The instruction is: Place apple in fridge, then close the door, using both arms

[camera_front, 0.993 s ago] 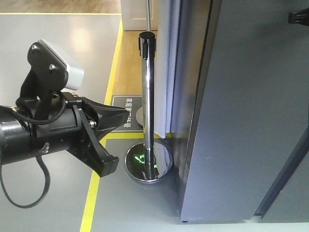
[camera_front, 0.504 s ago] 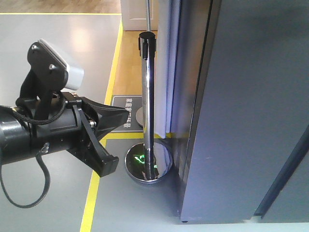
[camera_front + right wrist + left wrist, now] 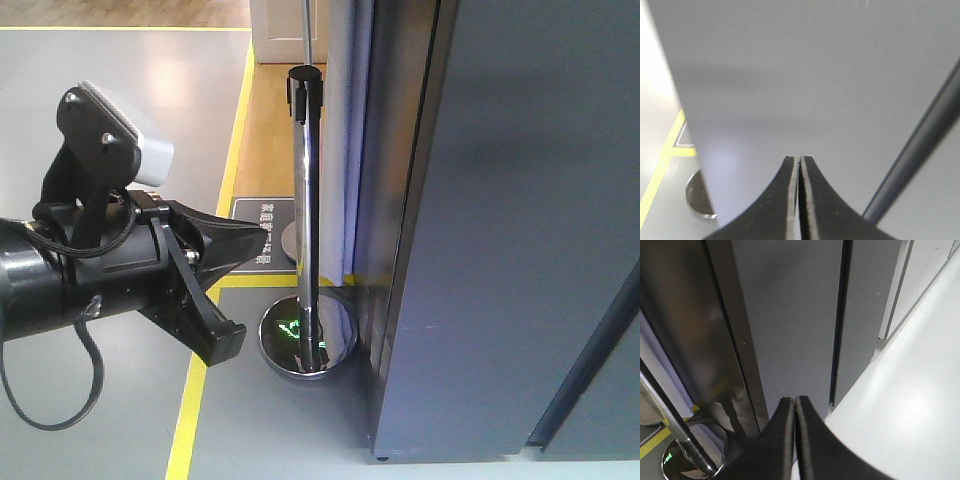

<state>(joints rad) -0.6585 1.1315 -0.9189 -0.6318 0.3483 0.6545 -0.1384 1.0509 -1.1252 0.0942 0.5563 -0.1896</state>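
The fridge (image 3: pixel 385 200) stands at the right, dark grey outside, and none of its white inside shows. Its door (image 3: pixel 510 240) shows only its dark grey outer face, lying flush. A thin dark seam (image 3: pixel 585 365) runs down its right side. The apple is out of view. My left arm (image 3: pixel 100 280) reaches in from the left, well short of the fridge. In the left wrist view the left gripper (image 3: pixel 794 400) is shut and empty, pointing at the fridge (image 3: pixel 790 315). The right gripper (image 3: pixel 799 159) is shut on nothing, close in front of the door (image 3: pixel 815 75).
A chrome stanchion post (image 3: pixel 307 200) on a round shiny base (image 3: pixel 308 340) stands between my left arm and the fridge's left side. Yellow floor tape (image 3: pixel 190 420) runs along the grey floor. A pale surface (image 3: pixel 910 405) lies to the right in the left wrist view.
A black piece of the right arm at the top right of the front view a second ago has gone out of that view. The left arm and the door have not moved.
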